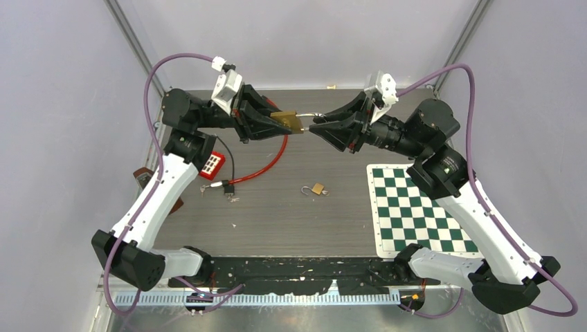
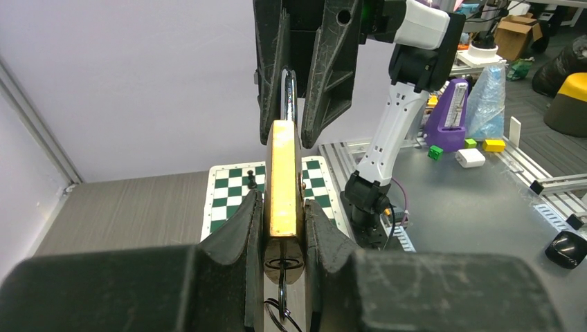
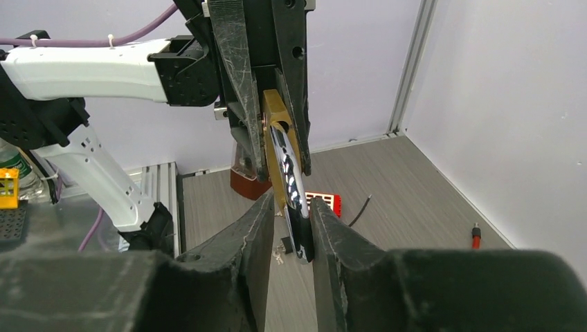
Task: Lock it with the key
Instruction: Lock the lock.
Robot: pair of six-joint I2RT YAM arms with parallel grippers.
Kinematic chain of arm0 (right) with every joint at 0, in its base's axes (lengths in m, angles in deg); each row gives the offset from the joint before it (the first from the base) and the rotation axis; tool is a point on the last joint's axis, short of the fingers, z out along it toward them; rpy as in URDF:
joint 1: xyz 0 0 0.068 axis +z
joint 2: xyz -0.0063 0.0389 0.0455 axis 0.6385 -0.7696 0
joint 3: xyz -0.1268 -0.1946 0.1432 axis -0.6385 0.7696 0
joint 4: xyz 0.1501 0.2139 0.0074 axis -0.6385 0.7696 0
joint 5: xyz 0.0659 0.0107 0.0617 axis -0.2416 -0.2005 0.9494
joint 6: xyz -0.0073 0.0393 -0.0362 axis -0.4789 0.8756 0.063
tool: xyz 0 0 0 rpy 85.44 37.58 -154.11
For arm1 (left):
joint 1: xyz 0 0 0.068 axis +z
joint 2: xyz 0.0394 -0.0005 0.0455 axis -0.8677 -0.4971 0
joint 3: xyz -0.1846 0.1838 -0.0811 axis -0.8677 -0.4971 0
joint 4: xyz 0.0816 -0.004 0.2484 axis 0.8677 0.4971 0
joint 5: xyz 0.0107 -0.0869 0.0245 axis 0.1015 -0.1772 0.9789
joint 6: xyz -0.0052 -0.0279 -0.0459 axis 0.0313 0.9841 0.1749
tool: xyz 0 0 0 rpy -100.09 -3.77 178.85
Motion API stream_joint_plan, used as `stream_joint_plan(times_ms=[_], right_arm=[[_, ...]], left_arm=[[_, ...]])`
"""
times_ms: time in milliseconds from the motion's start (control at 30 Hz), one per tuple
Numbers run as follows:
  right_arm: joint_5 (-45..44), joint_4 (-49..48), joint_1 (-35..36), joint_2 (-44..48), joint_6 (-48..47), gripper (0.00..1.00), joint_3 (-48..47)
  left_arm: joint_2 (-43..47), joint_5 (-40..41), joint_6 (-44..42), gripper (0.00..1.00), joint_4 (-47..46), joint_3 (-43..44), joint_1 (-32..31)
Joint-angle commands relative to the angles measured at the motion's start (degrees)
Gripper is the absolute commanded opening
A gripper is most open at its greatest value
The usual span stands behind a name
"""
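The brass rectangular padlock (image 2: 284, 166) is up off the grey wood-grain worktop (image 1: 291, 221), held in the air between the two arms. The left tool (image 2: 282, 205) is clamped narrow on its flat sides. A thin wire key ring (image 2: 280, 312) hangs under the body, so the key looks seated, though the key itself is mostly hidden. The right tool (image 3: 291, 203) straddles the chrome steel shackle (image 3: 293, 187) with its jaws narrow. Whether they pinch it or stand just off it I cannot tell. Left to do, as I judge it: the shackle pressed fully home — not confirmable here — and the key turned.
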Motion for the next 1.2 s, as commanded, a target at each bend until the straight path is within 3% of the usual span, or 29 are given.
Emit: stream_joint_plan(times_ms=[0,367,533,767,1167], right_arm=[[4.44,0.42,1.46,-0.42,-0.23,0.34,-3.72],[6.63,2.22,0.17,-2.18,2.9,0.54,-5.24],[7.85,1.13,-1.21,-2.28,4.39,0.49,-5.1],[11.08,-2.31,-3.13,-1.97,7.55,0.54,-4.33],[12.29,-2.97,-3.59,-2.78,7.57,0.38,-5.4]], left_arm=[[1.29,5.25,-1.3,0.0,-2.76,1.69,0.22],[3.62,2.95,-0.31,0.0,0.19,1.84,1.31],[4.1,1.96,1.05,0.0,-0.43,1.98,1.66],[3.76,0.31,7.95,0.0,-6.28,1.39,1.95],[4.42,-0.33,8.74,0.0,-6.75,0.25,1.95]])
